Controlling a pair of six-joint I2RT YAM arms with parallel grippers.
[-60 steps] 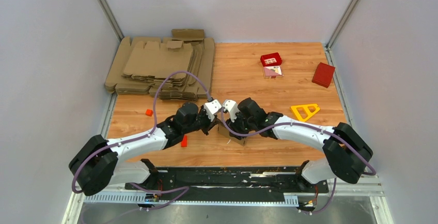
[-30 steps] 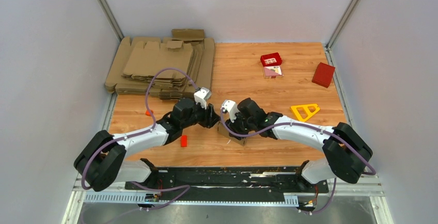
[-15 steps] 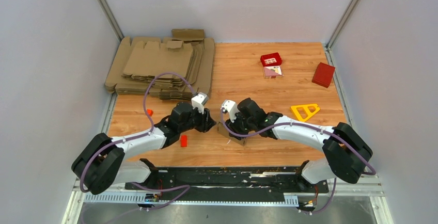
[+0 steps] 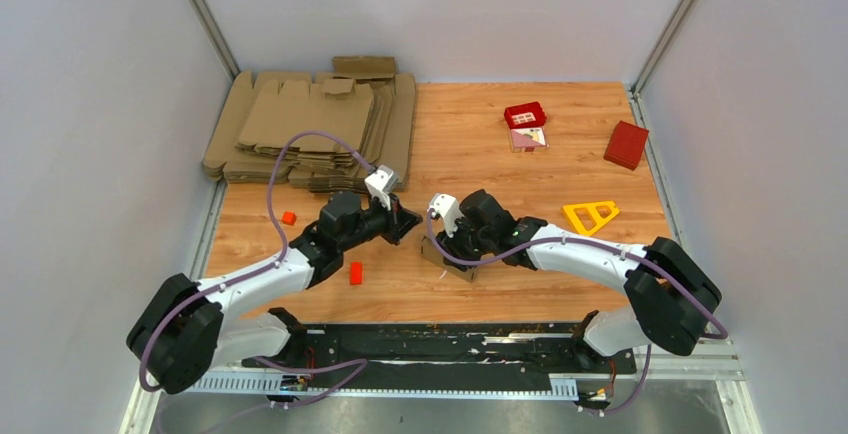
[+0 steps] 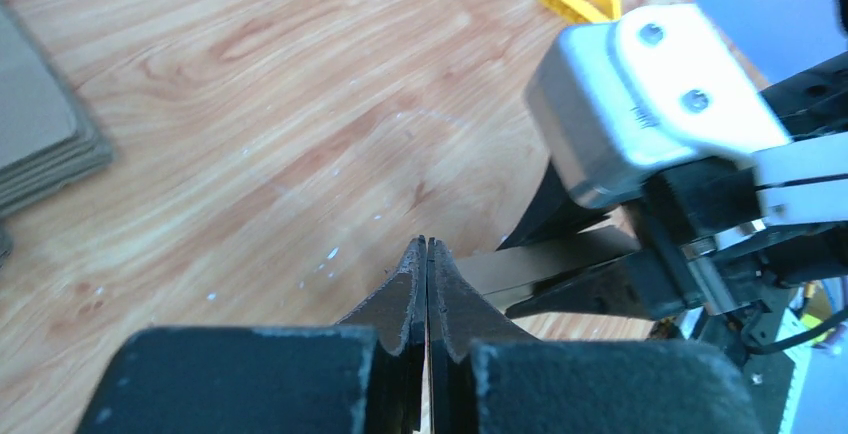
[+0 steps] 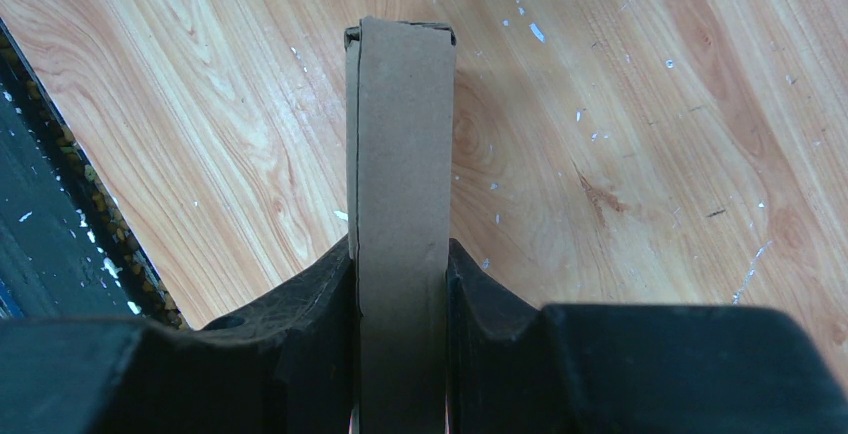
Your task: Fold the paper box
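The paper box [image 4: 436, 251] is a small brown folded cardboard piece on the wooden table in front of the arms. My right gripper [image 4: 455, 246] is shut on it. In the right wrist view the box [image 6: 400, 134] shows as a narrow upright strip clamped between both black fingers, the gripper [image 6: 400, 259] pinching its lower part. My left gripper [image 4: 405, 224] is shut and empty, a little to the left of the box and apart from it. In the left wrist view its closed gripper [image 5: 427, 246] points toward the box's edge [image 5: 545, 257], held by the right gripper.
A big pile of flat cardboard blanks [image 4: 310, 129] lies at the back left. A red box [image 4: 626, 144], a small red tray [image 4: 525, 114] and a yellow triangle [image 4: 590, 216] are at the right. Two small red blocks [image 4: 355, 273] lie near the left arm.
My left gripper has pulled back from the box, moving up and slightly away. My right gripper and the box have stayed in place.
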